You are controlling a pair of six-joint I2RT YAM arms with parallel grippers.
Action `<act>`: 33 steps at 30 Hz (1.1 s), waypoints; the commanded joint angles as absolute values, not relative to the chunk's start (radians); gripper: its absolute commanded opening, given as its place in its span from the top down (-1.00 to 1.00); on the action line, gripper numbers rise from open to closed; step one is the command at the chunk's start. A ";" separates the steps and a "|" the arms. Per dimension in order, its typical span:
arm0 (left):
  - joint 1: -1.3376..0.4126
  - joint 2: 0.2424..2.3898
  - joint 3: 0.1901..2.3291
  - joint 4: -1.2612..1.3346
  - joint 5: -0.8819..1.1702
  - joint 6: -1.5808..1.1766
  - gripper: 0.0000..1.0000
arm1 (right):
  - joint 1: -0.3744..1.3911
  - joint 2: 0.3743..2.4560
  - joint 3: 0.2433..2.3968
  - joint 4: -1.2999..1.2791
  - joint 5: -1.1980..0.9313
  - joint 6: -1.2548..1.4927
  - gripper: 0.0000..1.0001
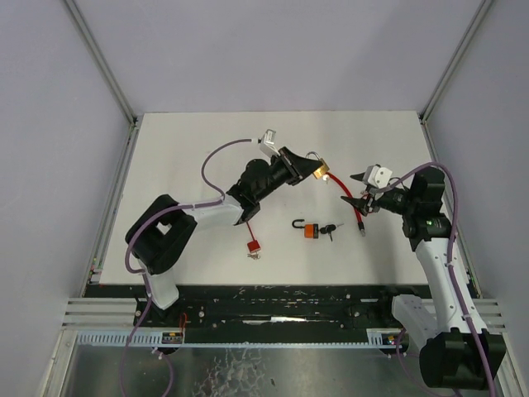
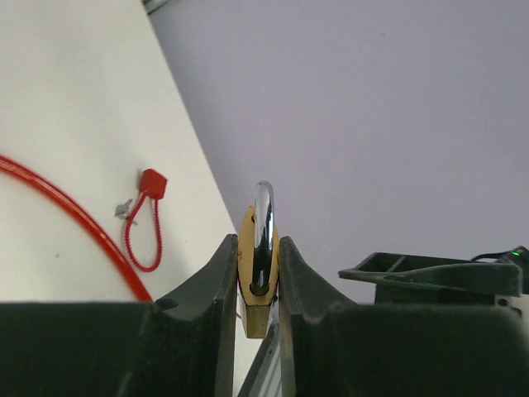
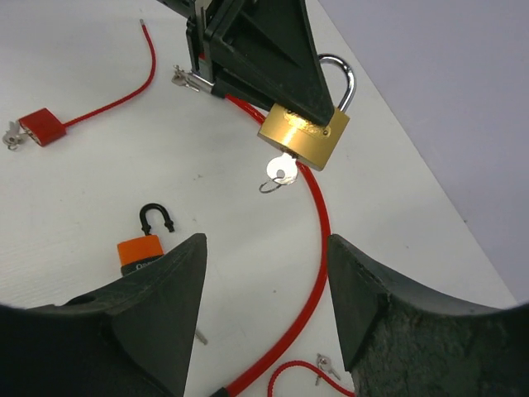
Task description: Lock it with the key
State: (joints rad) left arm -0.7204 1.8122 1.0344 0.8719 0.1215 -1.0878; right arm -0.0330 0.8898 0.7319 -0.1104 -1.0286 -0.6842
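Note:
My left gripper (image 1: 310, 169) is shut on a brass padlock (image 1: 319, 170) and holds it above the table. In the left wrist view the padlock (image 2: 247, 248) sits edge-on between the fingers, with its silver shackle (image 2: 263, 215) pointing away. The right wrist view shows the padlock (image 3: 303, 136) with a silver key (image 3: 281, 171) and its ring sticking out of the bottom. My right gripper (image 1: 354, 189) stands open just right of the padlock. Nothing is between its fingers (image 3: 266, 241), and it is apart from the key.
An orange padlock (image 1: 311, 231) with an open black shackle lies mid-table, a key beside it. A red cable lock (image 1: 351, 203) curves under the right gripper, with small keys (image 3: 324, 368) near its end. A red padlock (image 1: 254, 246) on a thin cable lies to the left.

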 commanded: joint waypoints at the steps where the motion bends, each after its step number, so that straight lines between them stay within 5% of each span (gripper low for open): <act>1: -0.746 1.763 1.091 0.781 0.019 -1.045 1.00 | -0.024 0.870 0.720 -0.110 -0.987 -0.782 -0.32; 17: -0.778 1.747 1.104 0.729 -0.005 -1.082 1.00 | 0.066 0.895 0.610 0.032 -0.940 -0.792 0.07; 33: -0.818 1.751 1.128 0.683 -0.017 -1.124 1.00 | 0.169 0.932 0.525 0.258 -0.736 -0.721 0.07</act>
